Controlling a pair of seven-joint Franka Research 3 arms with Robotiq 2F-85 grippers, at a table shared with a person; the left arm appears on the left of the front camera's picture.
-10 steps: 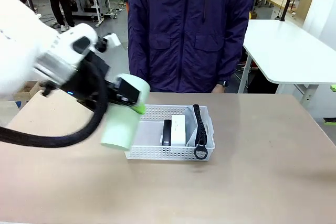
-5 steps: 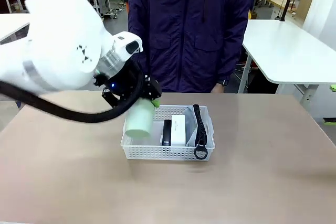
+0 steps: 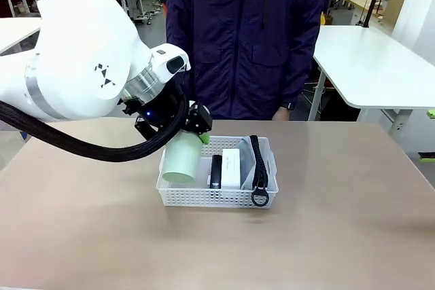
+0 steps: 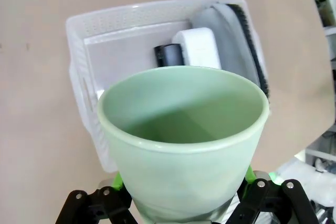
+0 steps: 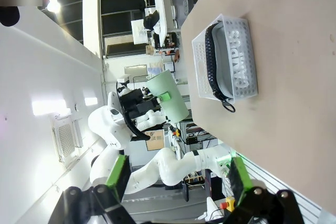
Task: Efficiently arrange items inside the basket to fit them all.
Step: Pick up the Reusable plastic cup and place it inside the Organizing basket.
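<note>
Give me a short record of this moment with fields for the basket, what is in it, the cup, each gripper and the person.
basket: white lattice basket on the tan table
contents: slim black device, white box, grey pouch on edge at the right end
free space: left end of the basket
cup: pale green cup, tilted, over the basket's left end
left gripper: shut on the cup
right gripper: open, holding nothing, away from the basket
person: standing at the far side in a dark purple jacket
</note>
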